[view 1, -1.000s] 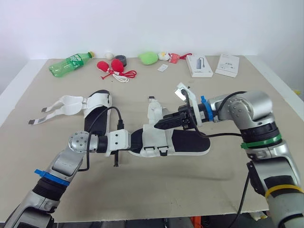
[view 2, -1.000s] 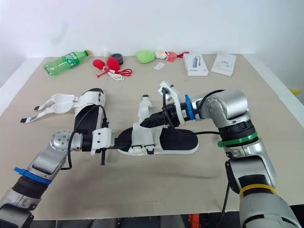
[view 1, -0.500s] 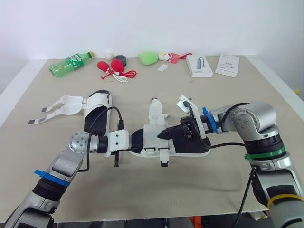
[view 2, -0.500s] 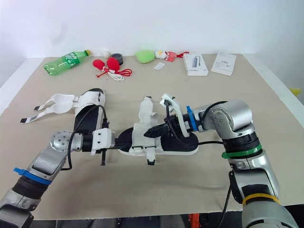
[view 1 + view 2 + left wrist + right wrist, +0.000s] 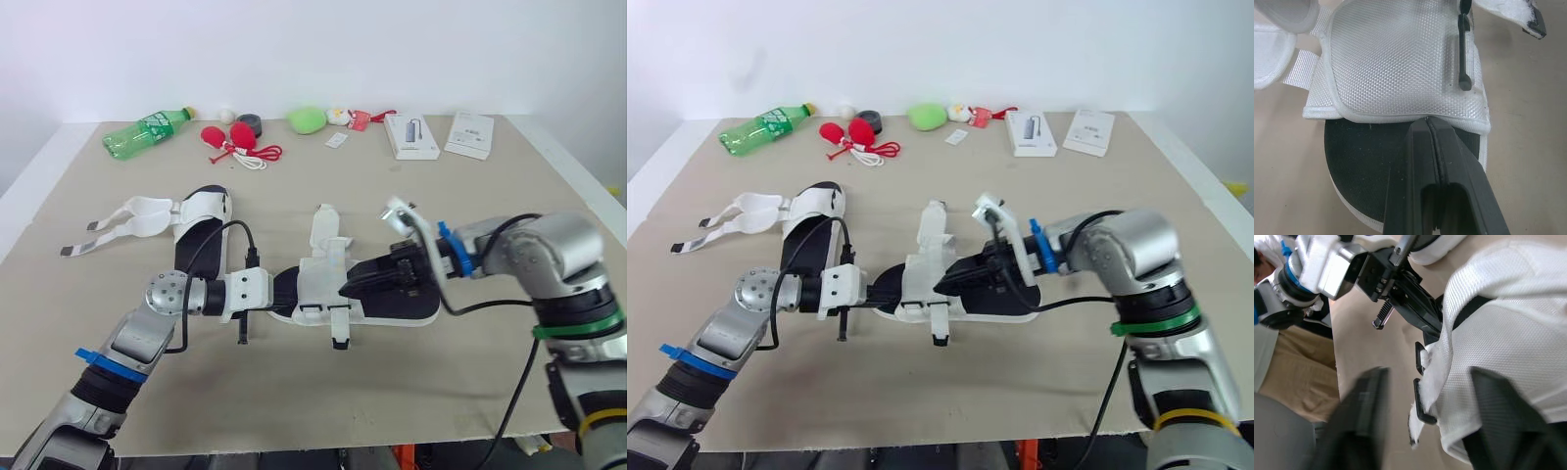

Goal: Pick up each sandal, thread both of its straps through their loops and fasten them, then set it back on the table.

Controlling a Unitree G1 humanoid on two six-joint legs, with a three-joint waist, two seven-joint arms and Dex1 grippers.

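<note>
The second sandal (image 5: 196,223) lies near the table's (image 5: 294,411) left edge with its straps splayed loose, not yet done.

My left gripper (image 5: 281,290) is clenched. Its tips lie on the black footbed (image 5: 1366,161) at the toe of the working sandal (image 5: 325,282), mid-table and nearer the front edge. I cannot tell whether anything is pinched between the fingers.

- **Mesh upper** (image 5: 1396,63): looks soft and light, and will likely fold under any push.
- **Sole:** probably stiff enough to pin.
- **Straps:** the rear strap (image 5: 321,221) stands toward the back edge; the front strap (image 5: 338,328) points toward the front edge.

My right gripper (image 5: 364,284) is spread wide astride the upper, grasping nothing.

Judgement: take a strap by its stiffer tip, not by the mesh. The plastic loop (image 5: 1422,404) looks narrow.
</note>
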